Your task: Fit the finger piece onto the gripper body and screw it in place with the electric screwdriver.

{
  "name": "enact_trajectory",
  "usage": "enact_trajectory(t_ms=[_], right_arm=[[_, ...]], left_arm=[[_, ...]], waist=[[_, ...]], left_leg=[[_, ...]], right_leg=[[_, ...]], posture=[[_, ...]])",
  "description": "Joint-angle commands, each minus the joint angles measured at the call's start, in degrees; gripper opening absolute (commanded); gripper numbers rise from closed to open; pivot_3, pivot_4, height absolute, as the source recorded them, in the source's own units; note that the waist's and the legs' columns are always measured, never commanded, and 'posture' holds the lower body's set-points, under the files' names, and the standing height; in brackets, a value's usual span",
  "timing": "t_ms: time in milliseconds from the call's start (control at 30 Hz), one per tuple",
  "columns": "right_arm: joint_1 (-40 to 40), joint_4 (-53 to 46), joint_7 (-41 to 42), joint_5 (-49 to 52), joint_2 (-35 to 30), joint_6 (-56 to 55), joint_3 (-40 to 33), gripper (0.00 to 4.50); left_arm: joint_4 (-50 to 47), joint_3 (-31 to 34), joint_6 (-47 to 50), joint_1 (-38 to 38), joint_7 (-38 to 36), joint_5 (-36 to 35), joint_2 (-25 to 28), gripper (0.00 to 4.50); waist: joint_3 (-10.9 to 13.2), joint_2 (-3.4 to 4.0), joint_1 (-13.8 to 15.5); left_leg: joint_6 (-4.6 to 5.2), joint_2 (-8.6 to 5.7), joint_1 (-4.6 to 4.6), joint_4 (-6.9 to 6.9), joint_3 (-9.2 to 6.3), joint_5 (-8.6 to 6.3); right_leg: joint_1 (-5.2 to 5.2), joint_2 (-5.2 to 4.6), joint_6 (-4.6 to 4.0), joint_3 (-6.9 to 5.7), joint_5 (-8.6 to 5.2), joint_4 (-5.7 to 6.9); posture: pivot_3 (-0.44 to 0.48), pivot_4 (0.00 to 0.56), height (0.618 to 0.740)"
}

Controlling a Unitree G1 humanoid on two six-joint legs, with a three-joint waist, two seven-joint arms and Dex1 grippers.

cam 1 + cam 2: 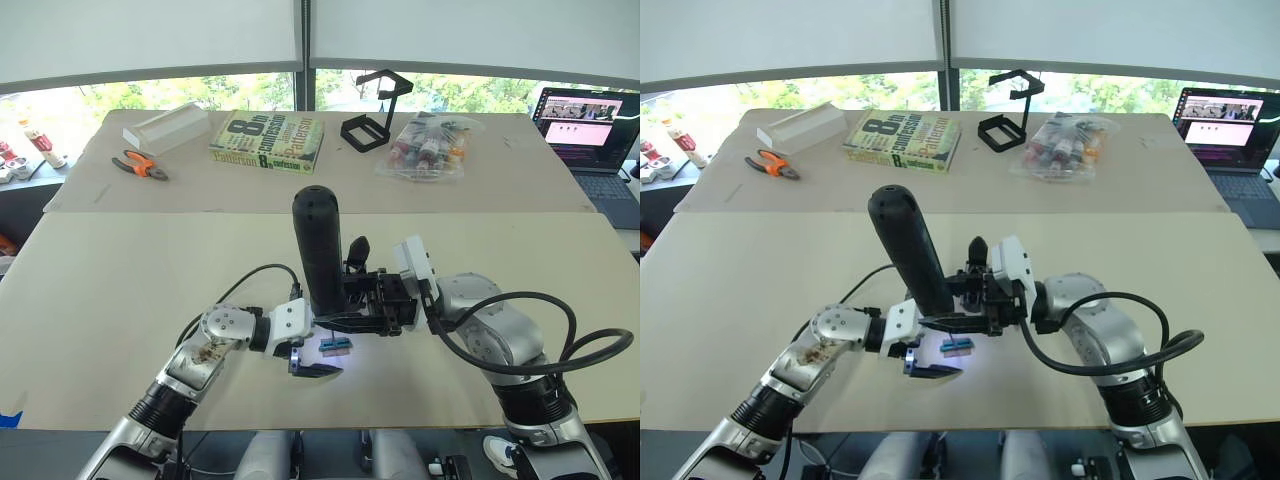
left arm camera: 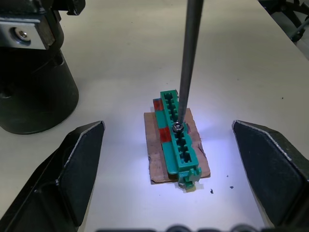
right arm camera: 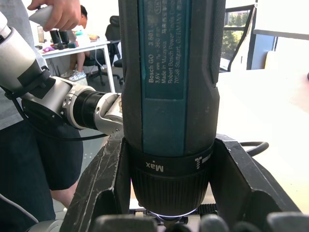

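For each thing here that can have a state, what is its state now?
electric screwdriver: upright, clamped in the right gripper, bit tip on a screw in the green block.
left gripper: open, fingers either side of the green block.
laptop: open, screen lit.
pliers: lying flat on the far table.

two beige tables (image 1: 120, 290), windows (image 1: 200, 95) with lowered white blinds (image 1: 150, 35), green trees outside

The electric screwdriver (image 3: 171, 96) ran past the top edge in the right wrist view, and its bit tip was hidden below the collar.
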Motion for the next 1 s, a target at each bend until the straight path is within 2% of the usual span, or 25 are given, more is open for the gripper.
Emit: enact_trajectory(t_ms=[33,1000], right_arm=[[-0.5,-1.2,0.1,0.6,0.3,-2.2,-1.1,1.89],[0.0,-1.9,-0.3,0.9,0.1,-2.1,-0.7,1.89]], left_arm=[[-0.3,0.3,-0.4,-0.7,0.1,-0.2,-0.1,4.50],[0.0,0.4,-0.2,-1.5,0.6,-0.2,-0.6,4.50]], waist=[[0.0,0.00,0.0],[0.0,0.00,0.0]], left_leg=[[0.00,0.00,0.00,0.00,0.00,0.00],[0.00,-0.01,-0.01,0.00,0.00,0.00]], right_leg=[[0.00,0.00,0.00,0.00,0.00,0.00],[0.00,0.00,0.00,0.00,0.00,-0.01]], posture=[[0.000,0.150,0.740],[0.000,0.150,0.740]])
